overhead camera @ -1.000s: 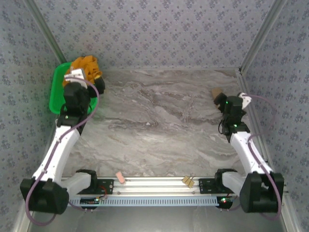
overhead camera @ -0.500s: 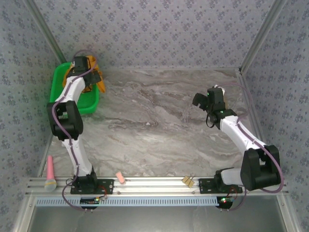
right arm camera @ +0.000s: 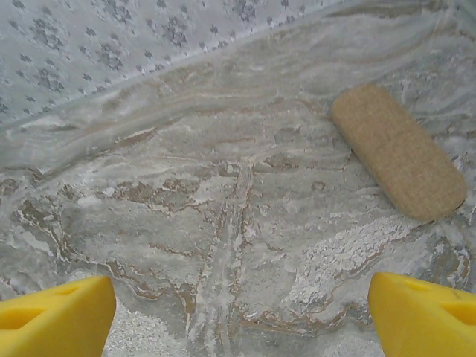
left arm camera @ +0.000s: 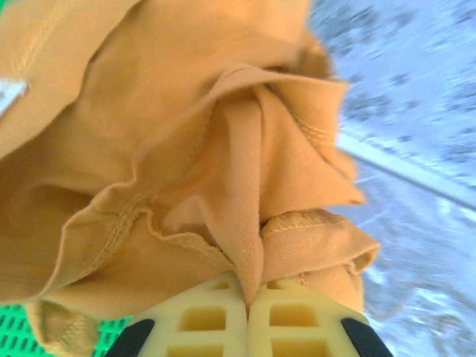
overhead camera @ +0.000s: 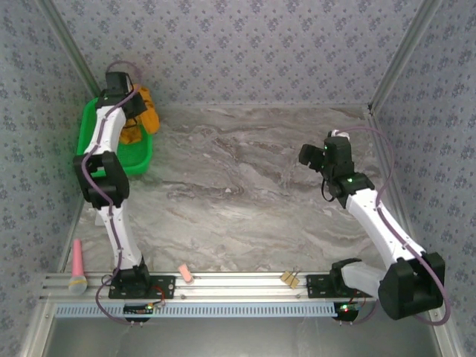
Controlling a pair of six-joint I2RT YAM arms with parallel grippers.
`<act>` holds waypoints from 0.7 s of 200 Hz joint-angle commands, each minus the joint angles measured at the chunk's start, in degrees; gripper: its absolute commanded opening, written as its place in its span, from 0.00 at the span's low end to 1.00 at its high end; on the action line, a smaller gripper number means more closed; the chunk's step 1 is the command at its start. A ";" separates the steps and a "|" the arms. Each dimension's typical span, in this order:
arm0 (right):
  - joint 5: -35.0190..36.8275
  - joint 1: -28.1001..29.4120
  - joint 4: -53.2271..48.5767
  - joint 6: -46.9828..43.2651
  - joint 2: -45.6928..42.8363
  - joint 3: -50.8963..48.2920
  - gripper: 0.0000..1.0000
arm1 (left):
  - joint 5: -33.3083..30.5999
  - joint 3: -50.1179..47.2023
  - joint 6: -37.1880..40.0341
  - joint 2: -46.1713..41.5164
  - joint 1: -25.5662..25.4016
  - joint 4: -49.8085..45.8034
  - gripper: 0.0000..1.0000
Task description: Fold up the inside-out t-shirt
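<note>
Clearly the t-shirt (overhead camera: 147,110) is nowhere near folded. It is a crumpled orange bundle in the green basket (overhead camera: 141,158) at about 10 o'clock on the table (overhead camera: 245,201), with some cloth rising above the rim at the basket's far side.

On the left wrist camera, the left gripper (left arm camera: 249,299) has its jaws pressed together on a narrow ridge of fabric beside a stitched hem. The right gripper (right arm camera: 239,320) hangs over bare table at about 2 o'clock with its jaws spread wide and nothing between them. It is well apart from the shirt. A tan oblong pad (right arm camera: 398,152) lies on the table at 1 o'clock from it.

The likely trouble lies in that thin pinch:
- **Slipping:** only a slim fold is caught, so the weight of the hanging cloth could pull it free during a lift.
- **Snagging:** part of the bundle sits low in the basket. Trailing fabric could catch on the rim and drag or tip the light basket toward 4 o'clock.
- **Tangled landing:** held at one point, the shirt would probably reach the table as a twisted rope rather than flat, so the sleeves and hem would be hard to find.
- **Crowding:** the pad could end up under the cloth if the shirt is spread toward 2 o'clock.
</note>
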 commanded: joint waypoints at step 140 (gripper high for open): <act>-16.60 0.96 -8.40 -8.01 11.57 10.40 0.96 | 28.69 -42.93 9.06 -41.83 -34.79 6.01 1.00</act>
